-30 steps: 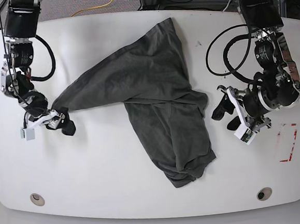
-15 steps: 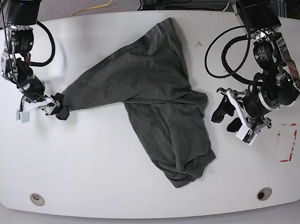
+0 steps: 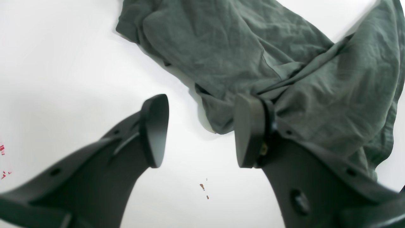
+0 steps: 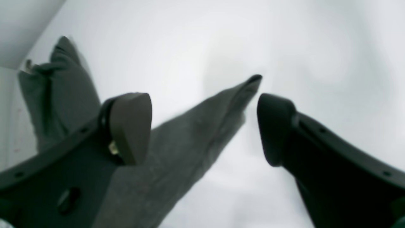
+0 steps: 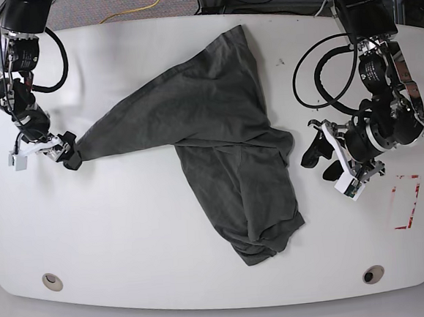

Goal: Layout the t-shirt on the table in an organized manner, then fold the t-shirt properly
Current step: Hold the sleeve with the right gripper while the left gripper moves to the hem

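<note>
On the glossy white surface (image 5: 151,222) the t-shirt (image 5: 218,143) lies crumpled, one stretched corner between the right hand's (image 5: 68,151) parted fingers, the left hand (image 5: 322,163) partly open and empty just beside its other edge.

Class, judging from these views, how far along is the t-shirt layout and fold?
Done: nothing tidy yet; the t-shirt lies bunched on the table. In hand: the right end effector is at one stretched corner; the left end effector hovers open beside the cloth. Left: flattening, all folding.
</note>
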Robot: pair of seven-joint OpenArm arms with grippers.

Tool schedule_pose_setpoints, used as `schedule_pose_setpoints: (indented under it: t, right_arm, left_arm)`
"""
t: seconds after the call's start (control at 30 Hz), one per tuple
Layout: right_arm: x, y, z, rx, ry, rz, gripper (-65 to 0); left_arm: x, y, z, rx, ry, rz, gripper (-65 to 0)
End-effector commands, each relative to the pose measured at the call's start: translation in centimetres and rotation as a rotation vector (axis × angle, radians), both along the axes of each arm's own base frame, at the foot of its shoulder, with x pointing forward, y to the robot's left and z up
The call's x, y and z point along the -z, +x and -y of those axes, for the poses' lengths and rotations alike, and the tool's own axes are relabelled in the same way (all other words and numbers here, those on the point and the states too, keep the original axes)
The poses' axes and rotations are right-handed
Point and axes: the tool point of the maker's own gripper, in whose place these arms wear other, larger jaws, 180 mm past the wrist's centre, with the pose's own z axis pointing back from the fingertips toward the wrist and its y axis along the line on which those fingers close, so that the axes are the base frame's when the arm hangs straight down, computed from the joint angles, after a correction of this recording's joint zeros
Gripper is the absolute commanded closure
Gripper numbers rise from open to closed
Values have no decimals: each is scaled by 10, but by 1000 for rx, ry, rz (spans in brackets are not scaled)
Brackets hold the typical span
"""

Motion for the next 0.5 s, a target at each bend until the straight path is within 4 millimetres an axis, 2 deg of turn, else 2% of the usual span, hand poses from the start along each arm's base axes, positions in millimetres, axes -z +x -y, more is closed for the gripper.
schedule_pose_setpoints:
  t: [0.0,0.17,0.47]
  right_arm:
    - [-4,0,6,1,-27,12,-496]
    - [17,-10,-7,6,19,-24,-496]
    - [28,-12,-28,3,76,-33,-496]
  left_arm:
    - [-15,6,1,6,-14,54,-307]
    - [-15,6,0,5,-12,52,-307]
    - [-15,6,-7,2,7,52,-307]
